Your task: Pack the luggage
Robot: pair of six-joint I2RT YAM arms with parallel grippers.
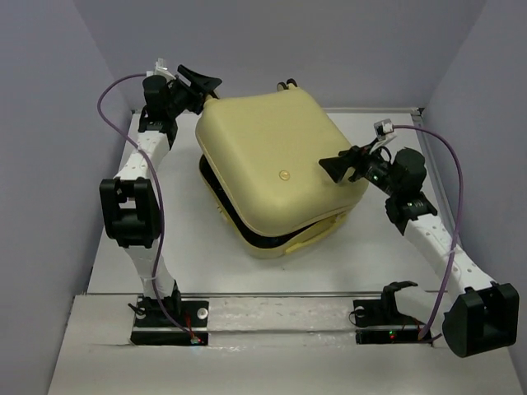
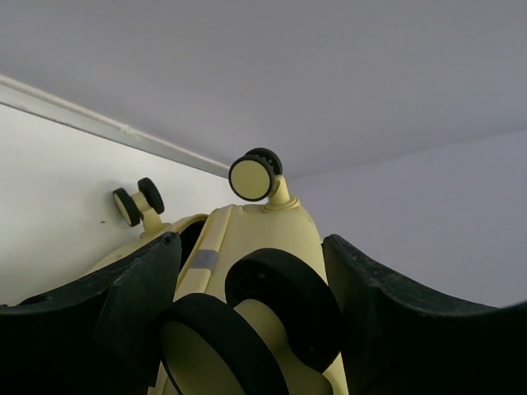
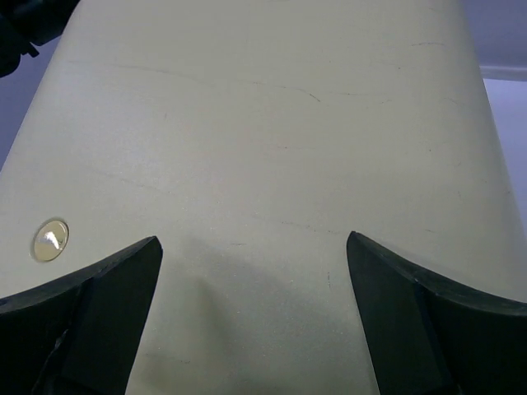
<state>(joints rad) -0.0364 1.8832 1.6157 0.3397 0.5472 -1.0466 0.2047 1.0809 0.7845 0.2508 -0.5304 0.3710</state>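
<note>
The pale-yellow luggage (image 1: 280,156) lies in the middle of the table with its lid down. A narrow gap along its near edge shows black lining (image 1: 268,240). At the far-left corner my left gripper (image 1: 202,82) is closed round a black-and-cream twin wheel (image 2: 255,321), a finger on either side of it. Two more wheels (image 2: 254,174) (image 2: 137,202) stick up behind it. My right gripper (image 1: 333,169) is open over the right part of the lid (image 3: 263,123), its fingers (image 3: 107,304) spread just above the shell, holding nothing. A small round badge (image 3: 50,239) sits on the lid.
Grey walls close in the white table (image 1: 387,247) on the left, back and right. A rail (image 1: 362,109) runs along the far edge behind the luggage. Both arm bases (image 1: 169,322) (image 1: 387,317) stand at the near edge.
</note>
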